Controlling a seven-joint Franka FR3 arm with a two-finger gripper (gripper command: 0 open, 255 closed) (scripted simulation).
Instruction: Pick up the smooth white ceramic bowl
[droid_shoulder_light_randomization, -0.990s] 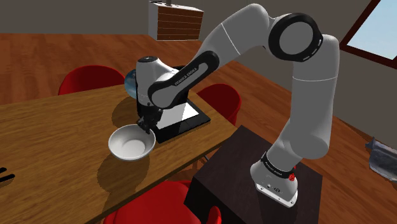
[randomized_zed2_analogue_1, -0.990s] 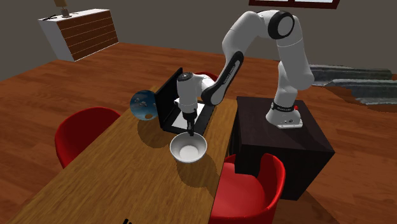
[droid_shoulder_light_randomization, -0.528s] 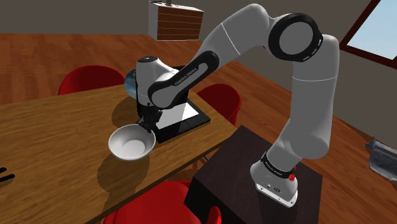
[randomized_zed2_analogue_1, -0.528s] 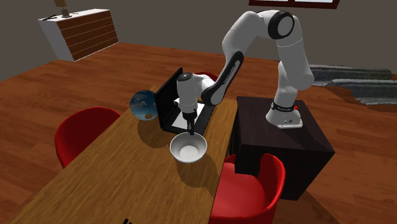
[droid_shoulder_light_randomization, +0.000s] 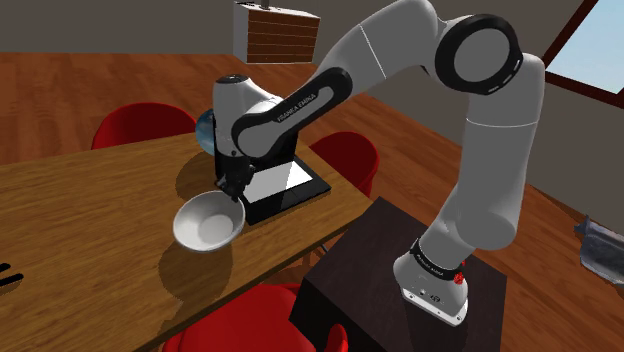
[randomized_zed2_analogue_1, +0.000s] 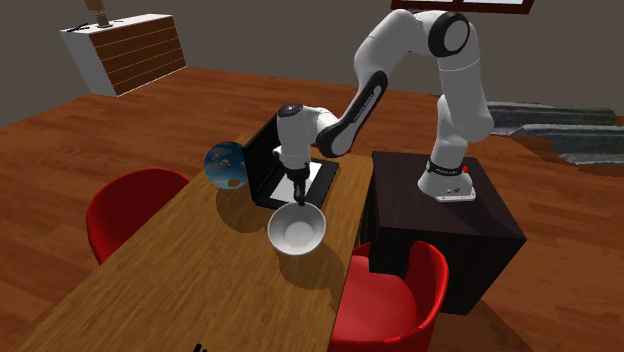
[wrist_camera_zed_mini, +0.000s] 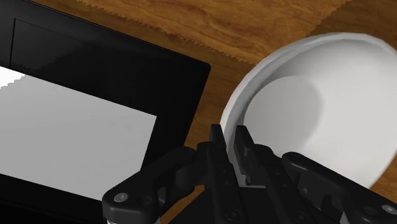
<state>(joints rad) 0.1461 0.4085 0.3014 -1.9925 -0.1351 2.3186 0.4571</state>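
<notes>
A plain white bowl (droid_shoulder_light_randomization: 208, 222) hangs tilted a little above the wooden table (droid_shoulder_light_randomization: 80, 230), its shadow on the wood below. My black gripper (droid_shoulder_light_randomization: 232, 194) is shut on the bowl's rim at the edge nearest the laptop. From the second exterior view the bowl (randomized_zed2_analogue_1: 296, 230) hangs under the gripper (randomized_zed2_analogue_1: 298, 199) with its opening tipped towards the camera. In the wrist view the two fingers (wrist_camera_zed_mini: 217, 141) pinch the rim of the bowl (wrist_camera_zed_mini: 318, 108), one inside and one outside.
An open black laptop (droid_shoulder_light_randomization: 285, 185) with a white keyboard area lies right behind the bowl, and a blue globe (randomized_zed2_analogue_1: 226, 165) sits beyond it. Red chairs (randomized_zed2_analogue_1: 130, 210) ring the table, one (randomized_zed2_analogue_1: 385, 295) beside the dark stand (randomized_zed2_analogue_1: 450, 215).
The arm has risen, lifting the bowl off the table by its rim. The bowl now tilts, where before it sat flat on the wood.
</notes>
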